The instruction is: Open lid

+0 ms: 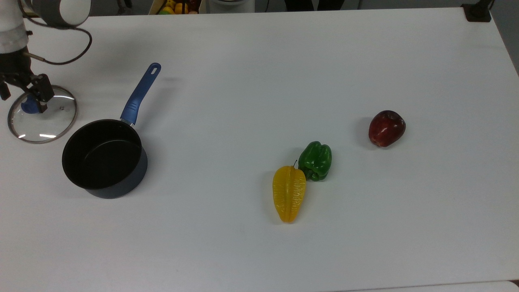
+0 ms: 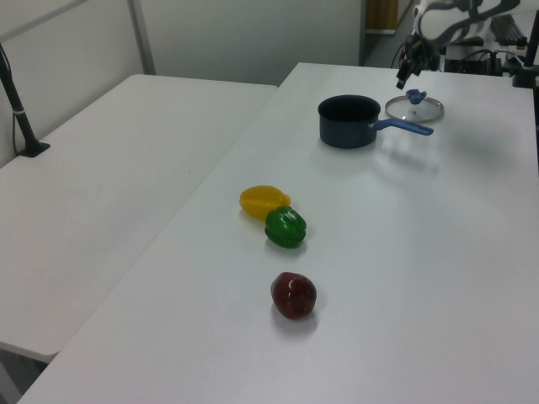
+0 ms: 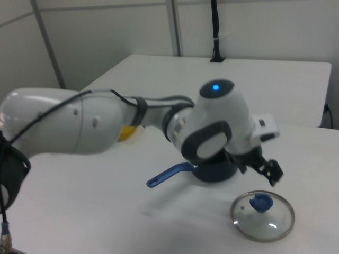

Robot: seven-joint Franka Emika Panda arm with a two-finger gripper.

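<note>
- One white table [image 1: 284, 61] carries everything; a second white table [image 2: 101, 168] stands beside it at the left view's left.
- One white Franka arm [image 3: 95, 121] reaches over the far corner; its black two-finger gripper [image 1: 20, 91] hangs above the lid, fingers spread, holding nothing, clear of the knob in the left view and the right view.
- One dark saucepan with a blue handle [image 1: 103, 160], uncovered, interior looks empty.
- One round clear glass lid with a metal rim and blue knob [image 1: 42, 117] lies flat on the table just beside the saucepan, at the top view's left, apart from it. So the pan already reads as opened.
- Handling, my judgement: lid is rigid, moderately heavy for its size, fragile glass, slick metal rim. Best hold is the blue knob [image 3: 260, 201], pinched from above; the rim is too thin and slippery to grab flat on the table. Set down gently, no drops.
- One yellow starfruit [image 1: 288, 194], touching one green bell pepper [image 1: 315, 160].
- One dark red apple [image 1: 386, 128], well apart from the others.
</note>
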